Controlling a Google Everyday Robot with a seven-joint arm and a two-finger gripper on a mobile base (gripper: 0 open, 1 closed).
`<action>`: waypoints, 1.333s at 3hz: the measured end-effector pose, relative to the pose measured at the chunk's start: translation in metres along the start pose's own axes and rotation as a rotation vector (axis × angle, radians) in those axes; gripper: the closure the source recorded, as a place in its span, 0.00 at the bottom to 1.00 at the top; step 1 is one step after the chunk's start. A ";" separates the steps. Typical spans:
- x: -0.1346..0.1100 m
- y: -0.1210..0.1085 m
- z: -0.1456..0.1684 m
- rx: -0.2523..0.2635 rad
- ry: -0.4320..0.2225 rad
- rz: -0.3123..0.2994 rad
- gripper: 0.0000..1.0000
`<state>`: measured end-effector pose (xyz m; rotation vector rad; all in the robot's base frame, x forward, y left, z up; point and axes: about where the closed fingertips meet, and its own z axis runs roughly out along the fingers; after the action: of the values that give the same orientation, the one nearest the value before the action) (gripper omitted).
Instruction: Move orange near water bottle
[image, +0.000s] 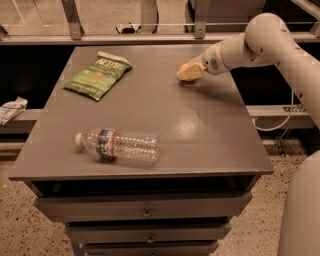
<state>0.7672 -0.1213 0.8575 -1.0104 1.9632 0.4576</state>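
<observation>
Camera view: gripper (189, 73) recorded low over tabletop (210, 130), well beyond and to the right of water bottle (119, 145); whether it was shut could not be told. Orange partly hidden at gripper. Water bottle laid flat, cap leftward.

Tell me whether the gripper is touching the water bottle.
Apart. The camera view shows the gripper low at the far right of the table and the water bottle lying near its front left, with a wide gap between them.
</observation>
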 end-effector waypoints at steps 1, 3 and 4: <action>-0.004 0.004 -0.013 0.001 -0.011 -0.015 0.73; -0.008 0.057 -0.095 -0.152 -0.021 -0.097 1.00; 0.003 0.110 -0.132 -0.269 -0.054 -0.130 1.00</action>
<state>0.6096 -0.1397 0.9230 -1.2727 1.8068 0.6814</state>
